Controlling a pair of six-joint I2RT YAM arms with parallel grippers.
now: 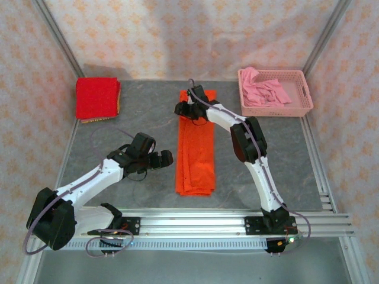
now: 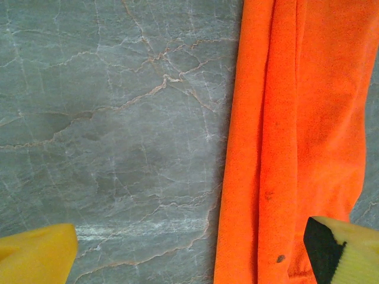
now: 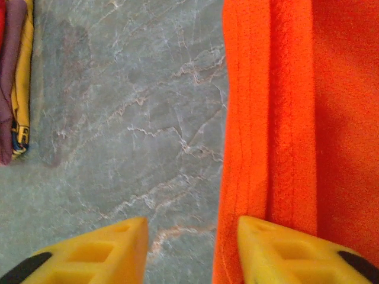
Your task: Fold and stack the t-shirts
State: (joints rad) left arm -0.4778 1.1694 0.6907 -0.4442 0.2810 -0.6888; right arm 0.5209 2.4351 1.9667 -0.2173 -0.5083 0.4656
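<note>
The orange t-shirt (image 1: 195,154) lies folded into a long narrow strip down the middle of the table, also seen in the left wrist view (image 2: 296,142) and the right wrist view (image 3: 296,118). The red t-shirt (image 1: 96,97) sits folded square at the far left, on top of other folded cloth. My left gripper (image 1: 169,158) (image 2: 190,248) is open beside the strip's left edge, one finger over bare table, the other over the orange cloth. My right gripper (image 1: 179,109) (image 3: 192,228) is open at the strip's far left edge, which lies loose between its fingers.
A pink lattice basket (image 1: 305,89) with crumpled pink cloth (image 1: 266,89) stands at the far right. Under the red t-shirt, edges of folded maroon and yellow cloth (image 3: 21,89) show. The grey marble tabletop (image 1: 136,118) lies between the strip and the stack.
</note>
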